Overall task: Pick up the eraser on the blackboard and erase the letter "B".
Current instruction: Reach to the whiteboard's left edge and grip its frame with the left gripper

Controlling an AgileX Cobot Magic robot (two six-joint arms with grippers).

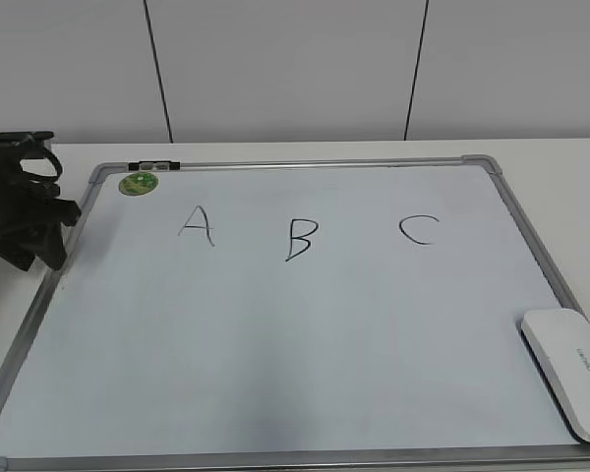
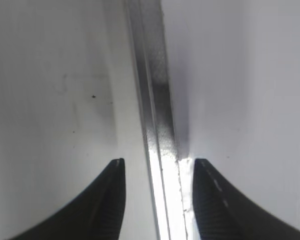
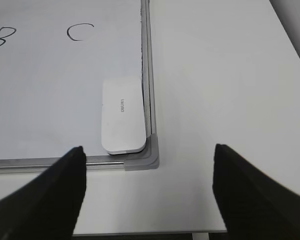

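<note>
The blackboard lies flat on the table with black letters A, B and C. The letter "B" is in the middle of the row; it shows partly at the left edge of the right wrist view. The white eraser lies in the board's near right corner, against the frame. My right gripper is wide open and empty, above the table just off that corner, short of the eraser. My left gripper is open and empty, straddling the board's left frame rail.
A small round green magnet and a black-and-white marker sit at the board's far left corner. The letters A and C flank the B. White table extends right of the board; its near edge is close.
</note>
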